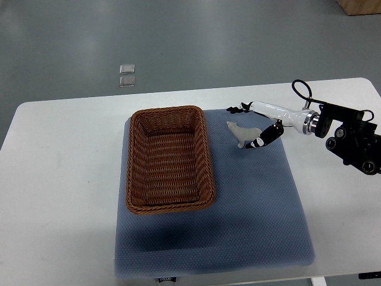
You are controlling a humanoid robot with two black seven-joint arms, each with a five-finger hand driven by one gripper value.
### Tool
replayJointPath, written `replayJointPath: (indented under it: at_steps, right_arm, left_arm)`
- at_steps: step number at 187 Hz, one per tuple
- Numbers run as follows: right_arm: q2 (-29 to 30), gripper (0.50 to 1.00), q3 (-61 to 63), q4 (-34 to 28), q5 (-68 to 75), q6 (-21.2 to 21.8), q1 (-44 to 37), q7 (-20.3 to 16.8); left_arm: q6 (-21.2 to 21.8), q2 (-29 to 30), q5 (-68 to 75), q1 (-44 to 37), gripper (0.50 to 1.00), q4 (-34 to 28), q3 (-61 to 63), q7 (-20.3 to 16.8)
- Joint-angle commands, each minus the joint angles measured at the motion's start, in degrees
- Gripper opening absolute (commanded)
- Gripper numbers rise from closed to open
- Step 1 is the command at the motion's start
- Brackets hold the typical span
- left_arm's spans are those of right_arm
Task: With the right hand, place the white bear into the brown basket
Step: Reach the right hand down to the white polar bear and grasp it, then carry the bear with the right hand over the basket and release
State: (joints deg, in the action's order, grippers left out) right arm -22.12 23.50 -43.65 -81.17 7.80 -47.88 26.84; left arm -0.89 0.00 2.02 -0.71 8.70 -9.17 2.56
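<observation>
A small white bear (239, 131) stands on the blue mat (256, 202), just right of the brown wicker basket (203, 156). My right hand (246, 126) reaches in from the right edge. Its white fingers (241, 108) lie spread just behind the bear. Its black-tipped thumb (261, 140) sits at the bear's right side, touching or nearly touching it. The hand is open around the bear and has not closed on it. The basket is empty. The left arm is out of view.
The mat lies on a white table (59, 179) and the basket takes up its left half. Two small clear squares (127, 75) lie on the grey floor beyond the table. A wooden box corner (360, 6) shows at top right.
</observation>
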Motion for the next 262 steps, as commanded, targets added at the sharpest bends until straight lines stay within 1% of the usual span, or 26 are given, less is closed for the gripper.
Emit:
replayJointPath:
  at_steps: [1, 15, 35, 62, 69, 80, 90, 96, 97, 106, 107, 121, 128, 135, 140, 149, 152, 154, 157, 164, 165, 167, 198, 225, 262]
  right_arm:
    - [0.0, 0.87, -2.6, 0.0, -1.1, -3.1, 0.0, -2.5]
    - [0.0, 0.86, -3.4, 0.0, -1.1, -4.7, 0.0, -4.1]
    - [0.0, 0.838, -3.8, 0.0, -1.2, -5.2, 0.0, -4.8]
    - [0.1, 0.799, -3.8, 0.0, -2.3, -6.1, 0.0, -7.6]
    - [0.2, 0.793, -3.8, 0.0, -2.7, -6.6, 0.1, -7.9]
    - [0.4, 0.766, -4.1, 0.0, -3.1, -6.8, 0.1, -8.0]
    - [0.4, 0.756, -4.5, -0.1, -3.3, -6.8, 0.1, -8.1]
    - [0.4, 0.744, -4.6, -0.1, -3.3, -6.8, 0.1, -8.1]
    - [0.4, 0.736, -4.7, 0.0, -3.3, -6.8, 0.1, -8.1]
    - [0.4, 0.735, -4.7, 0.0, -3.3, -6.8, 0.1, -8.1]
    - [0.4, 0.705, -5.0, -0.1, -3.5, -6.8, 0.1, -8.1]
    - [0.4, 0.682, -5.0, -0.1, -3.6, -6.8, 0.1, -8.1]
    - [0.4, 0.66, -5.0, -0.2, -3.6, -6.8, 0.0, -8.1]
    - [0.4, 0.648, -5.0, -0.2, -3.6, -6.8, 0.0, -8.1]
    - [0.4, 0.623, -5.0, -0.1, -3.7, -6.8, 0.0, -8.1]
    - [0.4, 0.594, -5.0, -0.1, -4.1, -6.8, 0.0, -8.1]
    - [0.4, 0.574, -5.0, -0.1, -4.3, -6.8, 0.0, -8.1]
    - [0.4, 0.574, -5.0, -0.1, -4.3, -6.8, 0.0, -8.1]
    - [0.5, 0.552, -5.0, -0.1, -4.5, -6.9, 0.0, -8.1]
    - [0.5, 0.521, -5.0, -0.1, -4.7, -6.9, 0.0, -8.1]
    - [0.6, 0.509, -5.0, -0.1, -4.8, -6.9, 0.0, -8.1]
    - [0.6, 0.5, -5.0, -0.1, -4.8, -7.0, 0.0, -8.1]
    - [0.5, 0.5, -5.0, -0.2, -4.7, -9.0, 0.0, -8.0]
    - [0.1, 0.5, -4.9, -1.3, -4.5, -9.7, -1.3, -7.9]
    - [-1.0, 0.5, -4.9, -6.6, -4.4, -9.5, -5.4, -7.9]
  left_arm:
    - [0.0, 0.0, 0.0, 0.0, 1.0, 0.0, -0.1, 0.1]
    - [0.0, 0.0, 0.0, 0.0, 1.0, 0.0, -0.1, 0.0]
    - [0.0, 0.0, 0.0, 0.0, 1.0, 0.0, 0.0, 0.0]
    - [0.0, 0.0, 0.0, 0.0, 1.0, 0.0, 0.0, 0.0]
    - [0.0, 0.0, 0.0, 0.0, 1.0, 0.0, 0.0, 0.0]
    - [0.0, 0.0, 0.0, 0.0, 1.0, 0.0, -0.1, 0.0]
    - [0.0, 0.0, 0.0, 0.0, 1.0, 0.0, -0.1, 0.0]
    - [0.0, 0.0, 0.0, 0.0, 1.0, 0.0, 0.0, 0.0]
    - [0.0, 0.0, 0.0, 0.0, 1.0, 0.0, 0.0, 0.0]
    - [0.0, 0.0, 0.0, 0.0, 1.0, 0.0, 0.0, 0.0]
    - [0.0, 0.0, 0.0, 0.0, 1.0, 0.0, 0.0, 0.0]
    - [0.0, 0.0, 0.0, 0.0, 1.0, 0.0, 0.0, 0.0]
    - [0.0, 0.0, 0.0, 0.0, 1.0, 0.0, -0.1, 0.0]
    - [0.0, 0.0, 0.0, 0.0, 1.0, 0.0, 0.0, 0.0]
    - [0.0, 0.0, 0.0, 0.0, 1.0, 0.0, 0.0, 0.0]
    - [0.0, 0.0, 0.0, 0.0, 1.0, 0.0, 0.0, 0.0]
    - [0.0, 0.0, 0.0, 0.0, 1.0, 0.0, -0.1, 0.0]
    - [0.0, 0.0, 0.0, 0.0, 1.0, 0.0, -0.1, 0.0]
    - [0.0, 0.0, 0.0, 0.0, 1.0, 0.0, 0.0, 0.0]
    - [0.0, 0.0, 0.0, 0.0, 1.0, 0.0, 0.0, 0.0]
    - [0.0, 0.0, 0.0, 0.0, 1.0, 0.0, -0.1, 0.0]
    - [0.0, 0.0, 0.0, 0.0, 1.0, 0.0, 0.0, 0.0]
    - [0.0, 0.0, 0.0, 0.0, 1.0, 0.0, 0.0, 0.0]
    - [0.0, 0.0, 0.0, 0.0, 1.0, 0.0, -0.1, 0.0]
    - [0.0, 0.0, 0.0, 0.0, 1.0, 0.0, 0.0, 0.0]
